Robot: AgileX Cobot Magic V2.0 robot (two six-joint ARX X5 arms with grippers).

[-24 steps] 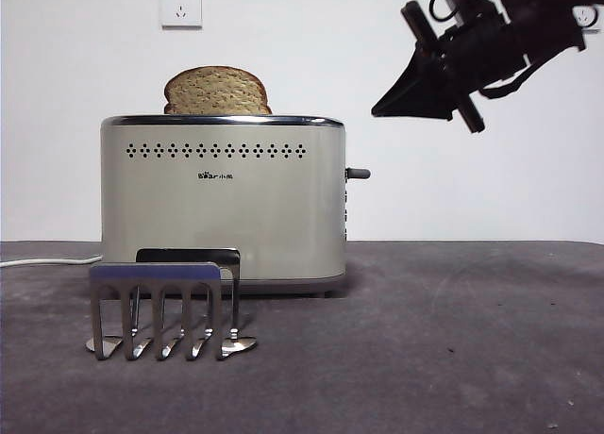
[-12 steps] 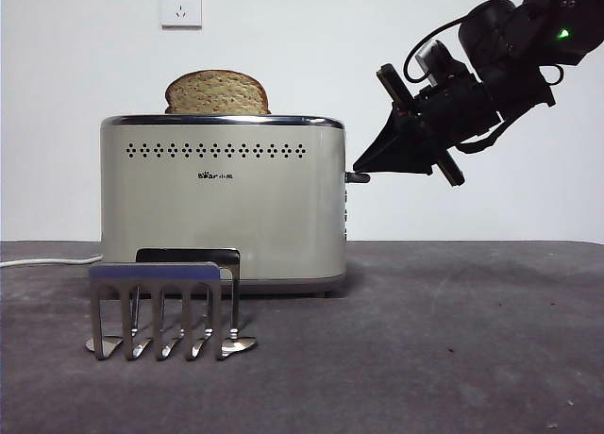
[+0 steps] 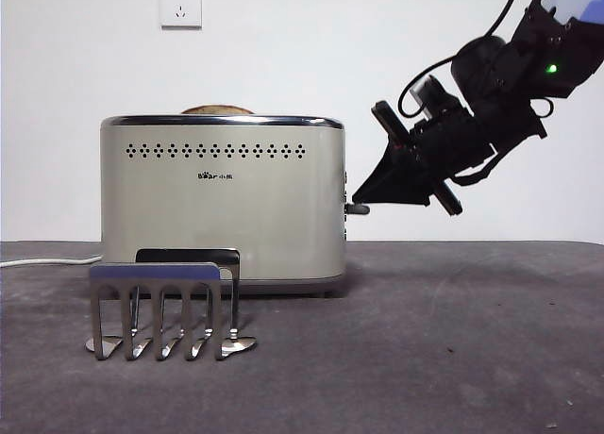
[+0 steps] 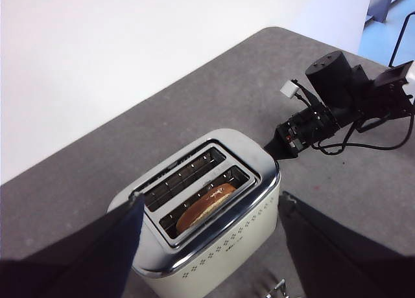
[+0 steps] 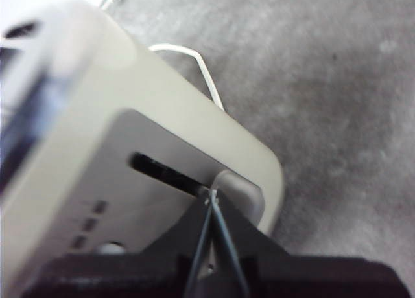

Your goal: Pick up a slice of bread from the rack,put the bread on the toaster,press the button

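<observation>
The cream toaster (image 3: 222, 203) stands on the dark table. The slice of bread (image 3: 217, 108) sits low in the toaster's slot, with only its crust top showing; from above it lies in the nearer slot (image 4: 206, 204). The steel rack (image 3: 165, 307) stands empty in front of the toaster. My right gripper (image 3: 359, 200) is shut, its tip pressed on the toaster's side lever (image 5: 237, 191), which is low in its slit (image 5: 165, 170). My left gripper (image 4: 211, 197) is open and empty, high above the toaster. The right gripper (image 4: 279, 146) also shows in the left wrist view.
A white power cable (image 3: 47, 261) runs off left from the toaster. A wall socket (image 3: 181, 6) is on the white wall behind. The rack stands close to the toaster's front left.
My right gripper came down and left onto the lever and pushed it down. The bread sank from standing tall to almost level with the toaster's top.
</observation>
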